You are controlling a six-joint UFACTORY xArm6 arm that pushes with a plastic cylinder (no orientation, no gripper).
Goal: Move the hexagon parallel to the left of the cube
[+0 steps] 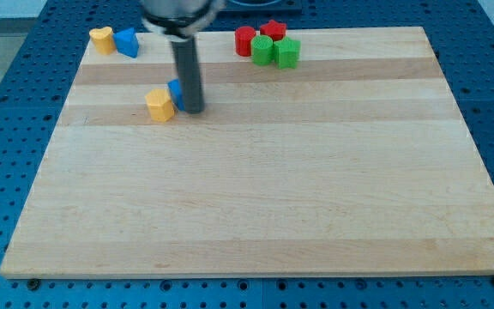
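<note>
Yellow hexagon sits touching the left side of the blue cube near the wooden board's upper left, my tip, a fingerless rod, beside the cube's right; only gentle aligning nudges seem needed.

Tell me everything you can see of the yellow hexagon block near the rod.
The yellow hexagon block is a small, chunky, matte piece lying flat on the wooden board, in its upper-left part. Its right side touches or nearly touches a blue block, largely hidden behind the rod. My tip sits just right of that blue block, not touching the hexagon. Nothing rests on it.
</note>
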